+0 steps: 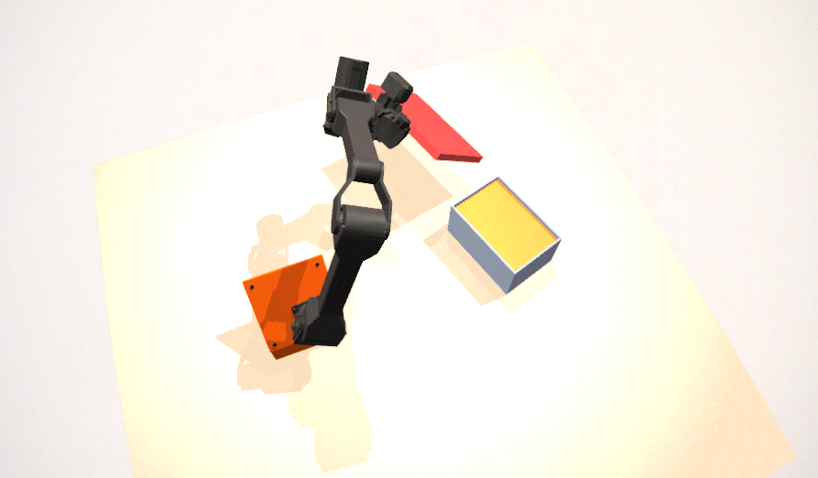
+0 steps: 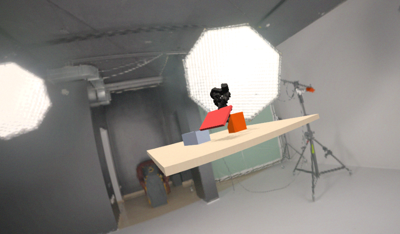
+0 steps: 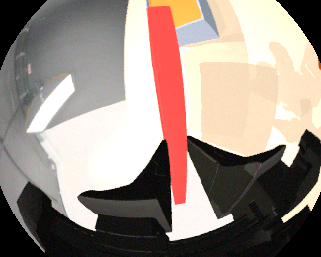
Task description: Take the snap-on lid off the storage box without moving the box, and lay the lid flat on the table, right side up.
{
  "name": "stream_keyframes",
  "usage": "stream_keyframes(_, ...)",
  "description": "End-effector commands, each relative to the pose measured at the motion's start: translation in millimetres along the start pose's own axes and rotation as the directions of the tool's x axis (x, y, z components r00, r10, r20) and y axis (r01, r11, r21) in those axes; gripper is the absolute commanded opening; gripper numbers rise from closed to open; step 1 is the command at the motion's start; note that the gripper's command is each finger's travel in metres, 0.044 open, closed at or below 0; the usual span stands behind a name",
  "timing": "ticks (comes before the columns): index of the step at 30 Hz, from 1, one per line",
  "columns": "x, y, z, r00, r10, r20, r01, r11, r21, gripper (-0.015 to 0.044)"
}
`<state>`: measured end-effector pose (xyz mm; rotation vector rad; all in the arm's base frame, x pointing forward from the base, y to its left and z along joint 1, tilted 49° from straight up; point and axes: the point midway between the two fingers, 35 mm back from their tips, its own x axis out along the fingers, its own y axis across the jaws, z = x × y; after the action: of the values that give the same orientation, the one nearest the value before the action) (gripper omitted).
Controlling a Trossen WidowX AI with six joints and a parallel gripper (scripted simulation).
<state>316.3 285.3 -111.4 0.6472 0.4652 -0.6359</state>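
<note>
The red lid (image 1: 447, 127) (image 2: 216, 117) (image 3: 168, 74) is a flat slab, off the box and held in the air above the table (image 1: 577, 368) (image 2: 178, 154). It is tilted in the exterior view and seen nearly edge-on in the wrist view. My gripper (image 3: 175, 141) is shut on the lid, a finger on each side of it. The arm hides part of the lid in the top view. The storage box (image 1: 479, 246) (image 2: 196, 137) (image 3: 199, 34) is blue-grey, upright and open-topped, with a yellow inside. A gap shows between lid and box in the top view.
An orange block (image 1: 280, 285) (image 2: 237, 123) with dark holes near its corners stands at the arm's base, on the left in the top view. The arm (image 1: 364, 225) reaches from there to the far side of the table. Shadows lie between block and box.
</note>
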Motion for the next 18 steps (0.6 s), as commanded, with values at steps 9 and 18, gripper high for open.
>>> stream_keyframes(9, 6.1, -6.7, 1.1, 1.0, 0.006, 0.004, -0.006, 1.0, 0.0, 0.0)
stream_keyframes(18, 10.8, -12.2, 1.1, 1.0, 0.006, 0.004, -0.006, 1.0, 0.0, 0.0)
